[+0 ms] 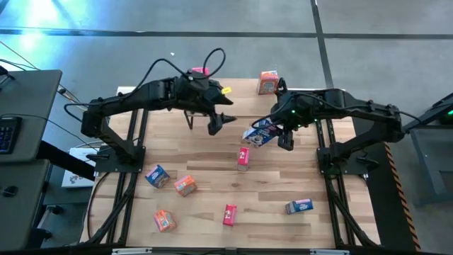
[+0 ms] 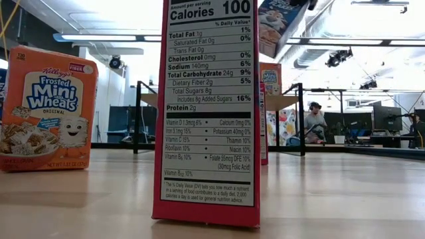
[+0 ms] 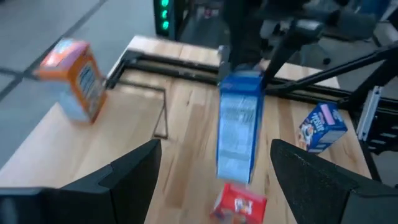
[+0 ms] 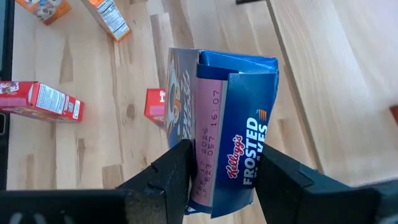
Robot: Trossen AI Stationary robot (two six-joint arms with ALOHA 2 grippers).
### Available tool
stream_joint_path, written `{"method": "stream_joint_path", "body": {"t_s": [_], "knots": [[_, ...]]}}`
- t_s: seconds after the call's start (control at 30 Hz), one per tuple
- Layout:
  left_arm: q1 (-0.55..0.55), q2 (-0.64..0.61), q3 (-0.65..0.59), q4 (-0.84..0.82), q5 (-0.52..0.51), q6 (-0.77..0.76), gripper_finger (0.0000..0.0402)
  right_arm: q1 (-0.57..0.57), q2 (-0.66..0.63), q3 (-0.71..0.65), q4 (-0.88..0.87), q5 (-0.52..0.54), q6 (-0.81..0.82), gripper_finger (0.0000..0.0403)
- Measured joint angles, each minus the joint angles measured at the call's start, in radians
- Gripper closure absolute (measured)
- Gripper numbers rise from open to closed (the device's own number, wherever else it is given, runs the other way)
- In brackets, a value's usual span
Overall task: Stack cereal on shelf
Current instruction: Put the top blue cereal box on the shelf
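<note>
Blue cereal box [image 4: 239, 149] gripped, red box [image 1: 243, 157] below

Layout, from above. Shelf [image 1: 238, 98] sits at the table's [image 1: 212, 163] far edge, right of centre. One cereal box [image 1: 268, 82] stands at the far edge, on the shelf. Right gripper [image 1: 282, 134] holds a box [image 1: 259, 134] above the table, near the shelf's front edge. Left gripper [image 1: 219, 120] hangs left of it, over the far middle. Another box [image 1: 243, 157] stands just in front of the held one. Five more lie scattered along the near half.
</note>
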Motion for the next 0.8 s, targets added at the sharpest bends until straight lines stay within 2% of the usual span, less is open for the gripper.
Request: {"method": "stream_joint_path", "body": {"t_s": [0.37,0.8], "knots": [[-0.056,0.044,-0.002,-0.011,0.003,0.098,0.0108,0.000,0.094,0.067,0.018,-0.003,-0.120,0.0254],[-0.086,0.084,-0.001,0.010,-0.003,0.040,0.0108,0.000,0.110,0.068,0.113,-0.018,-0.191,0.0254]]}}
